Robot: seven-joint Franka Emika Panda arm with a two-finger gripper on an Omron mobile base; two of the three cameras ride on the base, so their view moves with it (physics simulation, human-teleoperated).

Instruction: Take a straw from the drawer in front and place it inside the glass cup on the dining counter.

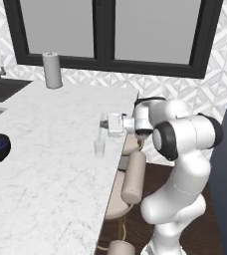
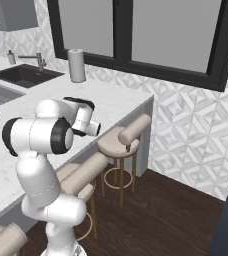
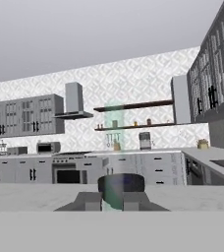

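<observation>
Now, straw held above the glass cup, arm reaching level over the dining counter (image 1: pixel 46 169).

Gripper (image 1: pixel 103 124) closed on the straw (image 3: pixel 114 147), a pale translucent stick rising toward twelve o'clock between the finger tips in the hand view; the glass cup (image 1: pixel 100 148) stands just below, at six o'clock of the gripper, near the counter's edge. Judged very light, thin, slippery and easily bent: pinch it gently near its lower end, keeping it upright.
</observation>
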